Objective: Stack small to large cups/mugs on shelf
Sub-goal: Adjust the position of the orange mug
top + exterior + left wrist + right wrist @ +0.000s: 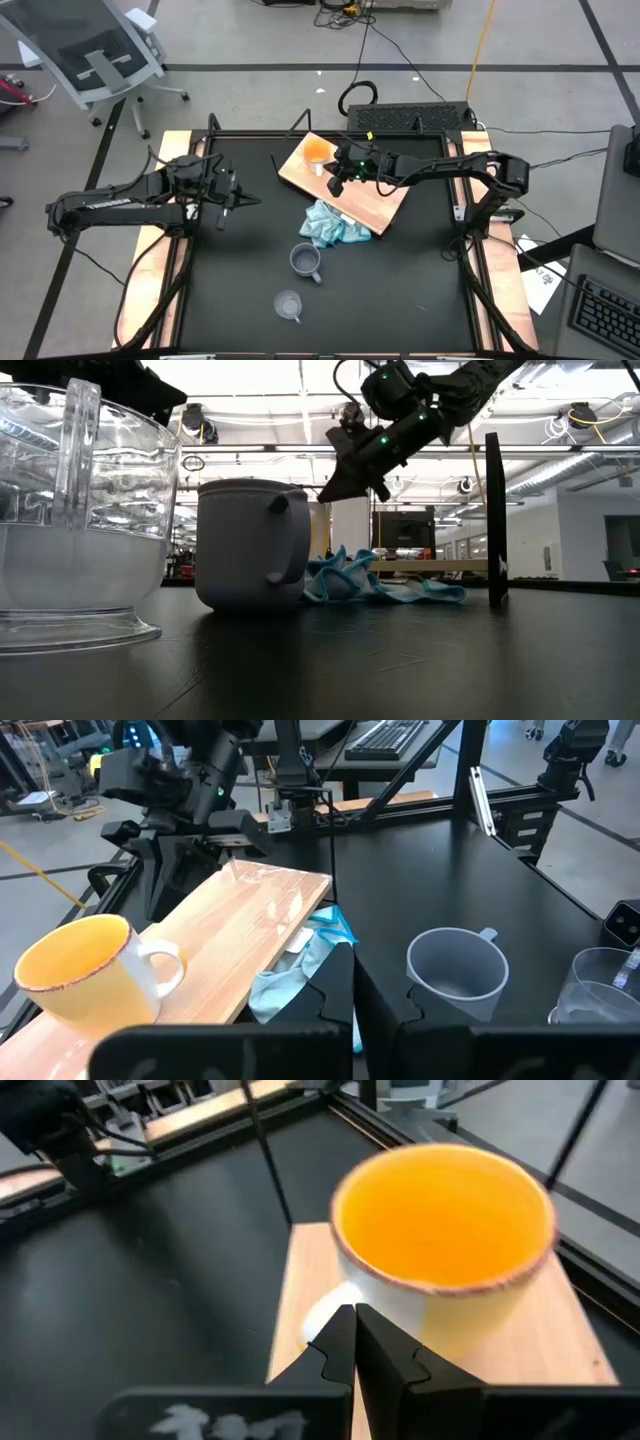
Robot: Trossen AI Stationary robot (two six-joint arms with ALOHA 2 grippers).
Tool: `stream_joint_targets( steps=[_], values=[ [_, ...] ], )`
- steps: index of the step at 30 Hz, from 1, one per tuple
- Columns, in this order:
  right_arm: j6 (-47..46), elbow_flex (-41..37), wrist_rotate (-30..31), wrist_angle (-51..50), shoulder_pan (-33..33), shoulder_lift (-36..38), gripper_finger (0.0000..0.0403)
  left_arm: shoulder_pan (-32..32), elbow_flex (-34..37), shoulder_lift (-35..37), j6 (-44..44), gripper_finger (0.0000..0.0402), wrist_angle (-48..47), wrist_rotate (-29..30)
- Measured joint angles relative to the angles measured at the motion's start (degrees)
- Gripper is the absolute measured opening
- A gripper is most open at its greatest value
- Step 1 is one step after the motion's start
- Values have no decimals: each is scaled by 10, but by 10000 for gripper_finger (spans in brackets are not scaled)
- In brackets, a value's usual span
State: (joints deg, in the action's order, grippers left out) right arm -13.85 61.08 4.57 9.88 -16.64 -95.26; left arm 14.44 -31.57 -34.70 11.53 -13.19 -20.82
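No text, label, brand or number can be read anywhere in these views, though the sheet of paper (541, 281) beside the table perhaps carries print too small to make out.

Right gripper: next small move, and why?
Probably lift clear of the orange mug and head for the grey-blue mug. The right gripper is shut and empty by the handle; the orange mug already stands on the shelf, the grey-blue mug and clear cup still off it.
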Motion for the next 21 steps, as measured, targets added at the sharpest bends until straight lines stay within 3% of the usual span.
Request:
stream_joint_targets(
  steps=[21],
  values=[
    [-9,4,32,-45,10,-12,0,0,0,0,0,6,-3,-2]
  ],
)
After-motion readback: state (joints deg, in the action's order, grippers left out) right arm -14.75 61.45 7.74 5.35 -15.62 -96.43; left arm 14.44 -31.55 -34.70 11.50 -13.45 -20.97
